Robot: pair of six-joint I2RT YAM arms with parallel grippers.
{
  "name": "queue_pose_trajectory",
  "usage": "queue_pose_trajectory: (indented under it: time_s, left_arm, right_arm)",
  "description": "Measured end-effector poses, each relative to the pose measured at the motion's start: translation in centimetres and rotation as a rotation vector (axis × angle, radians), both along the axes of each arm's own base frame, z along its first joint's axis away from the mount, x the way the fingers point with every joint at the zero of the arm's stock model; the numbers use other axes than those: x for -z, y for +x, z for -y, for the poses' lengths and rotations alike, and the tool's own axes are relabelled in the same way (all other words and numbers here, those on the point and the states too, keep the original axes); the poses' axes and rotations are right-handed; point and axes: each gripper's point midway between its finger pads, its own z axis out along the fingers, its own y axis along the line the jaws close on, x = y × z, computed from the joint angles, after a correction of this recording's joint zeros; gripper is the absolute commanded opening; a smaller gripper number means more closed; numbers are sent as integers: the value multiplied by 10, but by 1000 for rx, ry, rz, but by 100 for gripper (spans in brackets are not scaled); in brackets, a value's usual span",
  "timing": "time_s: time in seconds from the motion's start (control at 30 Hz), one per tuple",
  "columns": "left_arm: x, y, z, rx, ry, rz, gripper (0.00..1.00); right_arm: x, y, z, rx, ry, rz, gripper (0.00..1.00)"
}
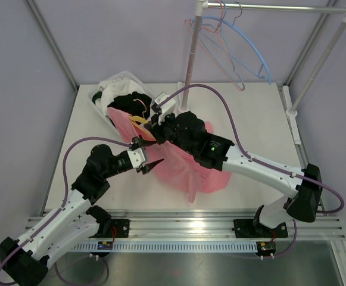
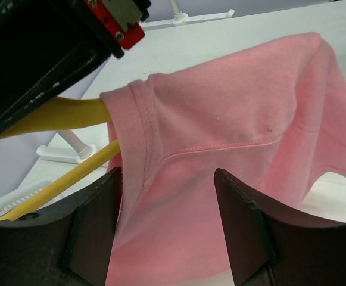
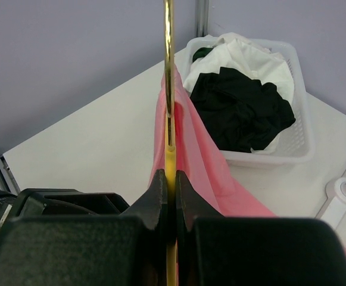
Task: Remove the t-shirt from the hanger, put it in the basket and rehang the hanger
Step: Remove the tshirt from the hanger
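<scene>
Where the arms met: above the middle of the table (image 1: 262,107), just near of the basket (image 3: 301,143).
Left arm: it rose from the near left corner, elbow bent, forearm angled right toward the t-shirt (image 1: 187,167).
Left gripper (image 2: 168,229): the jaws stood wide apart, with pink cloth below the collar seam showing in the gap. Whether the fingers (image 2: 95,232) touched that cloth could not be told.
Right arm: it stretched from the near right base leftward, low above the pink cloth, wrist aimed at the far left.
Right gripper (image 3: 171,190): it was clamped on the hanger (image 3: 168,89), the thin yellow bar pinched between both tips.
Pink t-shirt: the neck and one shoulder were draped on the hanger, and the rest lay rumpled on the table under the right arm.
Yellow hanger: in the left wrist view one end stuck out of the neck opening.
Basket: it was white, sat at the far left, and held white clothes (image 3: 244,56) and black clothes (image 3: 244,113).
Rack (image 1: 192,53): it stood at the far right, with spare hangers (image 1: 250,50) in blue and pink on its rail.
</scene>
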Motion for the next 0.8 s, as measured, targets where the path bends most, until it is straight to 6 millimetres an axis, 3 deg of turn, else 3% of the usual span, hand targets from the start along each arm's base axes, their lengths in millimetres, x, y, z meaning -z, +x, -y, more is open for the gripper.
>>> queue_pose_trajectory:
  time_s: [0.07, 0.1, 0.17, 0.2, 0.57, 0.8]
  left_arm:
    - [0, -1, 1, 8, 1, -5, 61]
    - [0, -1, 2, 12, 1, -9, 43]
    - [3, -1, 3, 16, 4, -29, 21]
    - [4, -1, 3, 18, 6, -35, 1]
    - [-10, 3, 2, -20, -42, -95, 0]
    - [-34, 16, -18, -73, -121, -166, 0]
  right_arm:
    - [1, 0, -1, 0, -3, -2, 0]
    - [2, 1, -1, 0, -3, -2, 0]
    - [2, 1, -2, -1, -5, -3, 0]
    - [2, 1, -3, -1, -4, -3, 0]
    - [1, 3, -2, 4, -10, 7, 0]
    - [-2, 9, 1, 24, -37, 58, 0]
